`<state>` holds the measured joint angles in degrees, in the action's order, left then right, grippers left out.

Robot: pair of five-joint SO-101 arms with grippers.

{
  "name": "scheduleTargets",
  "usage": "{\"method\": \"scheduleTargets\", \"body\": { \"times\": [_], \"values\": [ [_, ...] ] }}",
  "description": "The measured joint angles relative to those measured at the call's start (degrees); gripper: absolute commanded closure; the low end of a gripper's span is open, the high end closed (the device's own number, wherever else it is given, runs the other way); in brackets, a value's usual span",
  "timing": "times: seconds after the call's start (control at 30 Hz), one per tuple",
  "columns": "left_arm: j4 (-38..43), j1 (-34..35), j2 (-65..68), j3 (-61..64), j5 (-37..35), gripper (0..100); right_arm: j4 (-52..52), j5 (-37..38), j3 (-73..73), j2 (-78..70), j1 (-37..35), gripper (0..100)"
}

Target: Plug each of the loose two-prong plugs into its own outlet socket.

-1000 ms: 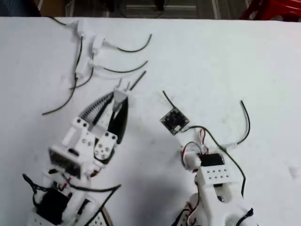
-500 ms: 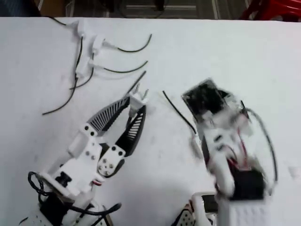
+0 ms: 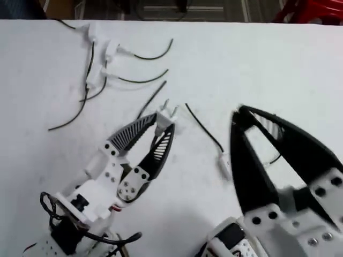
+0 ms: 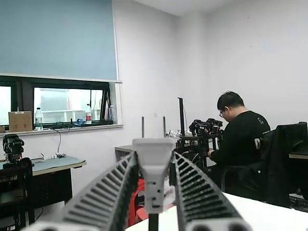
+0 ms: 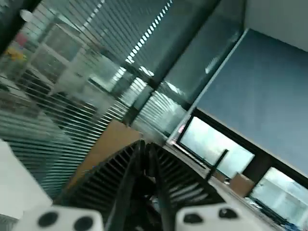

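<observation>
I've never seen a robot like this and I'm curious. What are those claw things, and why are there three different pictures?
Those are two robot arms side by side at a white table. Each ends in a claw called a gripper. One picture comes from a camera looking down over the table. The other two come from small cameras on the arms' wrists, so they look along the claws into the room. The left gripper pinches a white two-prong plug, prongs pointing away from the arm. The right gripper is closed and looks big in the overhead picture. On the table lies another white plug on a black cable, and farther back are several more white pieces with cables.
</observation>
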<state>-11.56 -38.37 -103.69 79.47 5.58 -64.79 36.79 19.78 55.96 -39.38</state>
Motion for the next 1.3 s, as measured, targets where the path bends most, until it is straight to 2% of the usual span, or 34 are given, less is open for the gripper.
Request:
{"method": "scheduleTargets", "body": {
  "times": [0.17, 0.33, 0.53, 0.83, 1.03, 1.3],
  "values": [
    [2.0, 0.0, 0.0, 0.9, 0.0, 98, -4.0, -3.0, 1.0, -7.4, -6.2, 98.0],
    [2.3, 0.0, 0.0, 0.9, 0.0, 98, -5.8, -3.5, -0.2, -12.0, -7.2, 97.9],
    [2.3, 0.0, 0.0, 0.9, 0.0, 98, -3.5, -3.5, -9.3, -14.4, -7.2, 97.9],
    [2.3, 0.0, 0.0, 0.9, -0.1, 98, 6.4, -0.8, -24.1, -12.6, 1.3, 97.9],
    [2.3, 0.0, 0.1, 1.0, -0.1, 98, 9.3, -0.4, -25.1, -12.0, 5.3, 97.9],
    [2.3, 0.0, 0.1, 1.0, -0.1, 98, 10.0, 2.6, -25.5, -12.0, 6.9, 97.9]
  ]
}}
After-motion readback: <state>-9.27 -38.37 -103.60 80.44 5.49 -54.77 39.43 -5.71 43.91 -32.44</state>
